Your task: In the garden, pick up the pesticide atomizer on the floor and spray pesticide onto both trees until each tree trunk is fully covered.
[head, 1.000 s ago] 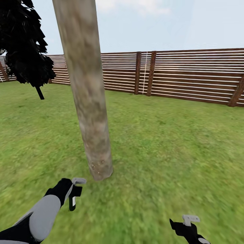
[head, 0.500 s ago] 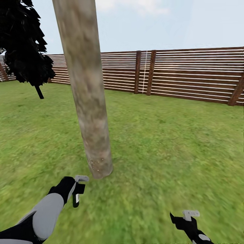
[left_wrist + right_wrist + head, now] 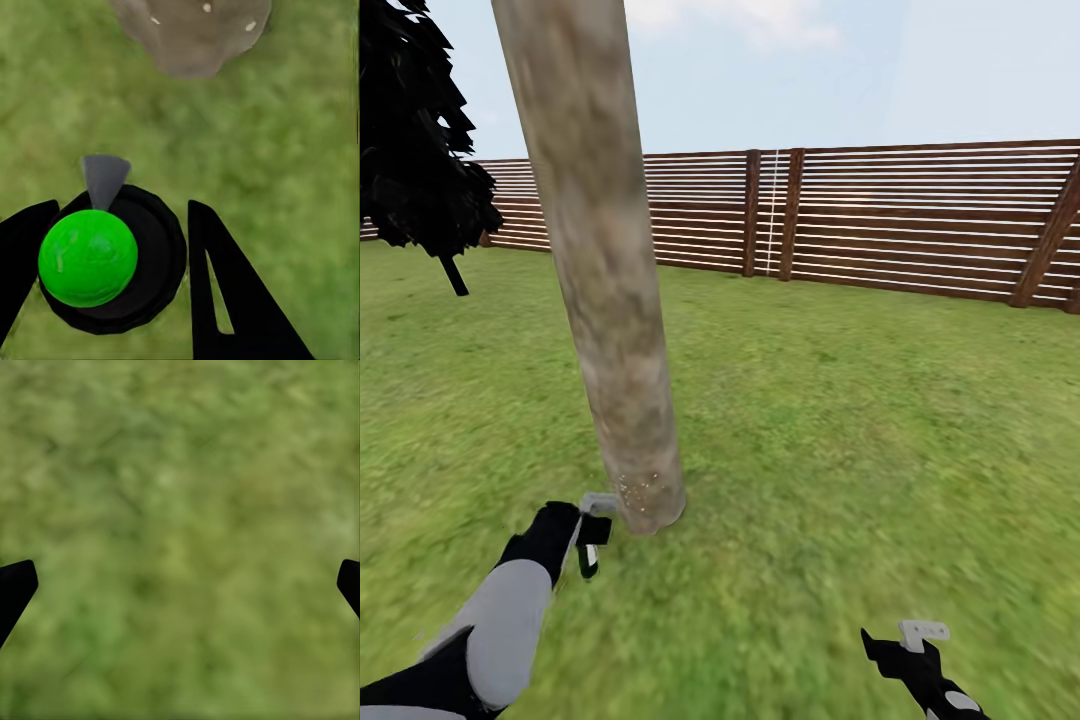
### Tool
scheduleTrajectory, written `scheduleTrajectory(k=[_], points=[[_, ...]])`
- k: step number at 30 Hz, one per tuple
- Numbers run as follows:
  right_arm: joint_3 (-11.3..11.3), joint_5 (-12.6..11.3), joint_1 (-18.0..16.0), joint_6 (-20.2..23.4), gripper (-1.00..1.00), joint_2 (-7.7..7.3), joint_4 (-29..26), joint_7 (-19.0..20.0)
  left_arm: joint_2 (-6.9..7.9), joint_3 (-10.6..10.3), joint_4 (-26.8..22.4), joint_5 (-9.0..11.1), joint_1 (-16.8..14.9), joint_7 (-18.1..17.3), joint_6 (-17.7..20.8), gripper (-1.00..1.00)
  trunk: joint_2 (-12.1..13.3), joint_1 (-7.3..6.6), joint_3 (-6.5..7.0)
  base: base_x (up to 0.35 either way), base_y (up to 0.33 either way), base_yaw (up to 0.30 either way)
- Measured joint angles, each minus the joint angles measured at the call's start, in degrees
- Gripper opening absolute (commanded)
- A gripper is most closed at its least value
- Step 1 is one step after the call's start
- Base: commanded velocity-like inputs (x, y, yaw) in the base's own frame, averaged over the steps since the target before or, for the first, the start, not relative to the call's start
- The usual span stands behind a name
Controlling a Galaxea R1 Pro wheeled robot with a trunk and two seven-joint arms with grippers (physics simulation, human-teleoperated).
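Low in the head view, left of centre, my left gripper (image 3: 592, 532) holds the pesticide atomizer (image 3: 588, 560) just beside the base of the tree trunk (image 3: 605, 270), pale nozzle head almost touching the bark. Pale flecks dot the trunk's foot; the bark above looks bare. My right gripper (image 3: 923, 640) hangs at lower right, well apart from the trunk, over the grass (image 3: 860, 430).

Left wrist view: my fingers (image 3: 225, 300) are clamped round the atomizer's black body, w/ a green ball (image 3: 88, 257) on it and the grey nozzle (image 3: 103, 180) aimed at the trunk base at top centre. Risk, imo: nozzle bumps the bark, or aim this low leaves the upper trunk unsprayed.

Right wrist view: fingertips (image 3: 15, 585) sit at the frame's far edges, spread wide, nothing between, just grass. That idle arm could clip the ground if the base turns.
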Motion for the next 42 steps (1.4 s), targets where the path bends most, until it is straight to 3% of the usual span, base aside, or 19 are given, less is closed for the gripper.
scheduleTrajectory(k=[2, 3, 6, 11, 14, 17, 20, 23, 25, 27, 30, 31, 35, 42], points=[[0.00, 0.03, 0.00, 0.00, 1.00, 0.00, 0.01, 0.00, 2.18, -4.54, -1.42, 0.11, -0.63, -4.51, 0.41, -1.00, 0.00, 0.00, 0.00, 0.000, 0.000, 0.000], [0.00, 0.03, 0.00, 0.00, 1.00, 0.00, 0.00, 0.00, 2.58, -5.69, -1.63, 0.15, -1.24, -5.41, 0.66, -1.00, 0.00, 0.00, 0.00, 0.000, 0.000, 0.000], [0.00, 0.02, 0.00, -0.01, 1.00, 0.00, 0.00, 0.00, 4.23, -6.92, -1.87, 0.02, -5.55, -6.79, 6.06, -1.00, 0.00, 0.00, 0.01, 0.000, 0.000, 0.000], [0.00, 0.06, 0.01, -0.01, 1.00, 0.00, 0.00, 0.00, 6.26, -7.28, -1.69, -0.06, -9.27, -8.93, 7.07, -1.00, 0.00, 0.00, 0.00, 0.000, 0.000, 0.000], [0.00, 0.08, 0.08, -0.01, 1.00, 0.00, 0.05, 0.00, 6.41, -8.53, -0.98, 0.10, -8.60, -9.06, 6.84, -1.00, 0.00, 0.00, -0.01, 0.000, 0.000, 0.000], [0.01, 0.09, 0.16, -0.01, 1.00, 0.00, 0.09, 0.00, 6.13, -13.47, -0.70, 0.21, -4.41, -9.57, 5.79, -1.00, 0.01, 0.01, -0.02, 0.000, 0.000, 0.000], [0.00, 0.09, 0.18, -0.01, 1.00, 0.00, 0.09, 0.00, 5.36, -18.75, -0.71, 1.11, -2.29, -12.78, 2.89, -1.00, 0.00, 0.00, -0.01, 0.000, 0.000, 0.000], [0.05, 0.09, 0.18, -0.01, 1.00, 0.11, 0.09, 0.00, 3.68, -19.32, -1.20, 0.72, -2.17, -13.74, 2.59, -1.00, 0.00, 0.00, 0.00, 0.000, 0.000, 0.000], [0.02, 0.09, 0.18, -0.01, 1.00, 0.17, 0.09, 0.00, 3.51, -19.18, -1.69, 0.74, -2.55, -13.93, 2.76, -1.00, 0.00, 0.00, 0.00, 0.000, 0.000, 0.000], [0.00, 0.09, 0.23, -0.01, 1.00, 0.17, 0.09, 0.00, 4.18, -19.04, -1.78, 0.57, -2.96, -14.27, 3.00, -1.00, 0.00, 0.00, 0.00, 0.000, 0.000, 0.000], [0.00, 0.09, 0.26, -0.01, 1.00, 0.06, 0.07, 0.00, 7.79, -18.95, -2.82, 0.33, -5.49, -19.78, 3.62, -1.00, 0.00, 0.00, 0.00, 0.000, 0.000, 0.000], [-0.01, 0.09, 0.26, -0.01, 1.00, 0.02, 0.07, 0.00, 8.17, -18.94, -4.14, 0.62, -6.54, -21.03, 4.90, -1.00, 0.00, 0.00, 0.01, 0.000, 0.000, 0.000], [0.00, 0.09, 0.26, -0.01, 1.00, 0.00, 0.05, 0.00, 8.32, -19.45, -10.17, 0.28, -7.43, -22.04, 9.33, -1.00, 0.00, 0.00, 0.00, 0.000, 0.000, 0.000], [0.00, 0.09, 0.26, -0.01, 1.00, 0.00, 0.03, 0.00, 8.31, -19.55, -11.96, 0.10, -10.17, -22.10, 11.85, -1.00, 0.00, 0.00, 0.00, 0.000, 0.000, 0.000]])
